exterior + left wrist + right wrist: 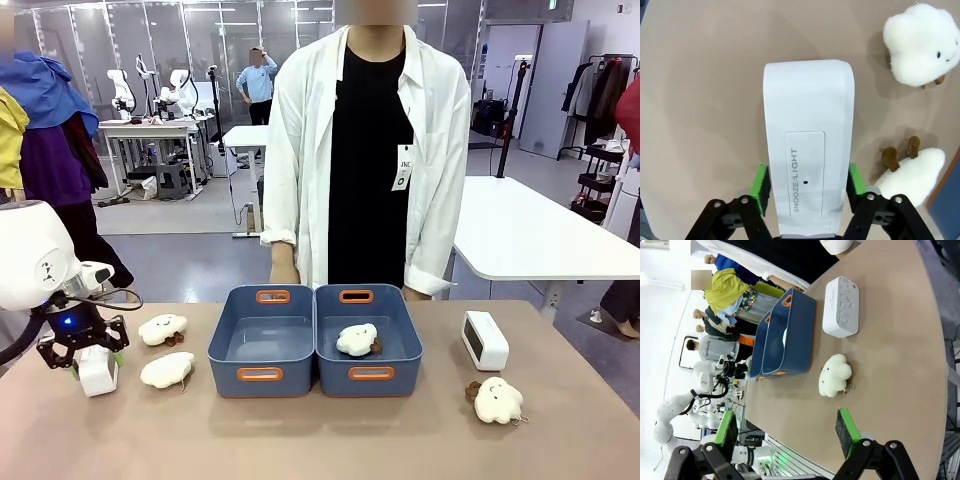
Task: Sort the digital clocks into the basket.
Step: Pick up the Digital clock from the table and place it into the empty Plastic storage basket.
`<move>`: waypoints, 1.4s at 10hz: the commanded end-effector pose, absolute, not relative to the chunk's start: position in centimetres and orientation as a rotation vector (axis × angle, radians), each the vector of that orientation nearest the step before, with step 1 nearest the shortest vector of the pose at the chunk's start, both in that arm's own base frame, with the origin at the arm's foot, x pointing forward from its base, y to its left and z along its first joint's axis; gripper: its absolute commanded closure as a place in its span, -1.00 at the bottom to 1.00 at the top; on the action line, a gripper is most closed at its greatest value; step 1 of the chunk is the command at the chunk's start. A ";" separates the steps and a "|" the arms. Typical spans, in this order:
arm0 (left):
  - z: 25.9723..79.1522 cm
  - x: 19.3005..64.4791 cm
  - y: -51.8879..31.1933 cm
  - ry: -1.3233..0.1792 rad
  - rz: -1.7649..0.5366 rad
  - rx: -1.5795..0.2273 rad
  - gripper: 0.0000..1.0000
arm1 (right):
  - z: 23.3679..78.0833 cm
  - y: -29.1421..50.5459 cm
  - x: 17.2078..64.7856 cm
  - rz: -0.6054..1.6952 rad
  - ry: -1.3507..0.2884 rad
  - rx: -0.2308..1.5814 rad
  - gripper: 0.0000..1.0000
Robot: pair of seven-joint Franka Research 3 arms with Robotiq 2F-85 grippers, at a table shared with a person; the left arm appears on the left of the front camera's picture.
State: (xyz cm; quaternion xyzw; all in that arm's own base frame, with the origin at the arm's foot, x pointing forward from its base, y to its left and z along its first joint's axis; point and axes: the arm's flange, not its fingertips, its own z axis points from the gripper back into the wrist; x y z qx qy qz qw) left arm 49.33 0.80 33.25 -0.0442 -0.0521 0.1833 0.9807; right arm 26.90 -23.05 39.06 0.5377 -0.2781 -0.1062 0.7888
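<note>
The first digital clock (97, 372) sits at the table's left end, well apart from the baskets, with the left gripper (92, 362) closed on it from above. In the left wrist view this clock (809, 125) shows its white top with a button marked SNOOZE/LIGHT. The left gripper (808, 182) has its green pads (761, 182) pressed against the clock's 2 long sides. Whether the clock rests on the table (320, 440) or is just off it cannot be told.

The second digital clock (485, 340) stands on the table just to the right of the right basket (400, 375). In the right wrist view it (841, 306) lies beyond a cloud toy (835, 375), close to that basket (795, 335).

The 2 blue baskets stand side by side at the table's middle, touching. The left basket (230, 375) holds nothing visible. The right basket holds 1 white cloud plush (357, 340).

2 more plush clouds (162, 328) (167, 370) lie between the held clock and the left basket. A 4th plush (497, 400) lies near the second clock, on the robot's side of it.

The right gripper (786, 429) hangs above the table's right end with its jaws wide apart and nothing between them.

A person (370, 150) in a white shirt stands behind the baskets.
</note>
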 end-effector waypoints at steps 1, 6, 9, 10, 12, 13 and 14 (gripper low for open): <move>33.3 49.8 0.5 -0.112 0.386 -0.049 1.00 | 39.3 -23.2 26.7 -0.216 -0.603 1.160 -1.00; 34.0 48.8 0.6 -0.124 0.385 -0.070 1.00 | 39.3 -23.2 26.7 -0.216 -0.603 1.160 -1.00; 39.1 46.4 1.4 -0.126 0.313 -0.110 1.00 | 39.3 -23.2 26.7 -0.216 -0.603 1.160 -1.00; 41.4 45.1 1.7 -0.123 0.294 -0.135 1.00 | 39.3 -23.2 26.7 -0.216 -0.603 1.160 -1.00; 44.8 42.9 2.2 -0.129 0.155 -0.202 1.00 | 39.3 -23.2 26.7 -0.216 -0.603 1.160 -1.00; 46.1 41.9 2.0 -0.123 0.066 -0.248 1.00 | 39.3 -23.2 26.7 -0.216 -0.603 1.160 -1.00; 47.0 41.1 1.8 -0.144 0.015 -0.258 1.00 | 39.3 -23.2 26.7 -0.216 -0.603 1.160 -1.00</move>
